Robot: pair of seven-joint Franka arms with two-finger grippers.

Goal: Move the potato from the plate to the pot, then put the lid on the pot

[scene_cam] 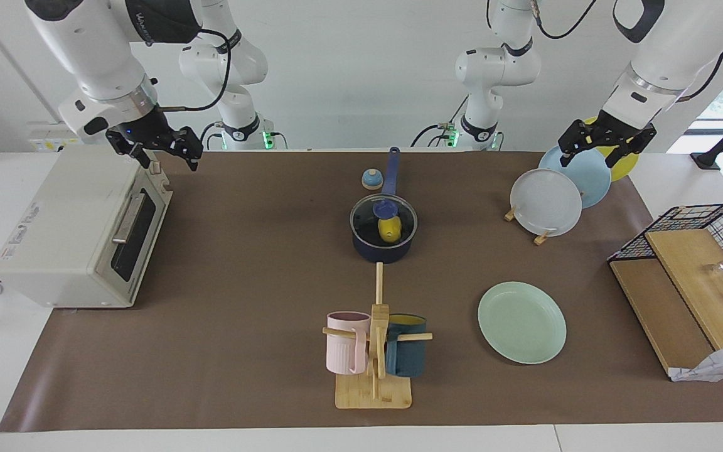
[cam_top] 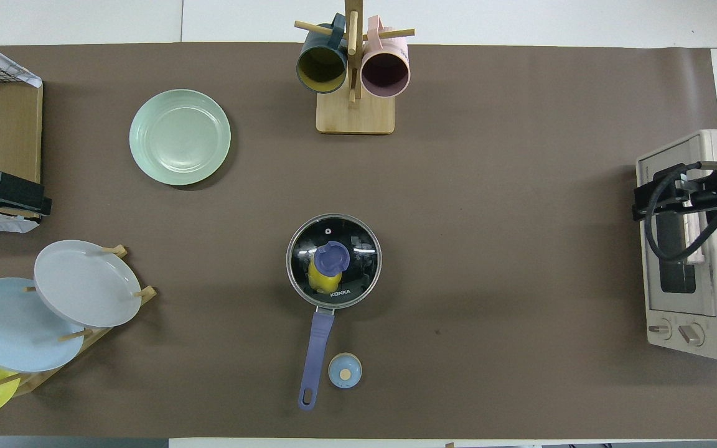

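The right gripper [scene_cam: 162,150] hangs over the toaster oven [scene_cam: 79,232] at the right arm's end of the surface [scene_cam: 242,263], its fingers apart and grasping nothing. In the overhead view this gripper [cam_top: 676,199] is cut off at the frame edge and only its dark body and cable show above the oven [cam_top: 694,249].

In the middle stands the pot [scene_cam: 384,242], with the lid [scene_cam: 383,221] resting on it. The potato [scene_cam: 389,229] is inside the pot and shows through the glass, though the knob hides part of it. From overhead the lid [cam_top: 334,261] covers the pot rim all around, and the potato [cam_top: 319,277] shows only as a yellow patch beside the knob. The pot handle [cam_top: 315,358] points toward the robots, and a small bell [cam_top: 345,371] sits just beside it. The mug stand [scene_cam: 374,351] is farther from the robots than the pot, with open mat between them.

The plate [scene_cam: 522,322] lies bare toward the left arm's end, apart from the pot. The plate rack [scene_cam: 546,201] is nearer to the robots.

The left gripper [scene_cam: 606,145] hangs high up near the rack's upright plates, released. In the overhead view this gripper [cam_top: 4,193] shows only as a dark block at the frame edge. The wire basket [scene_cam: 700,251] stands at the surface's end and is cut off in both views.
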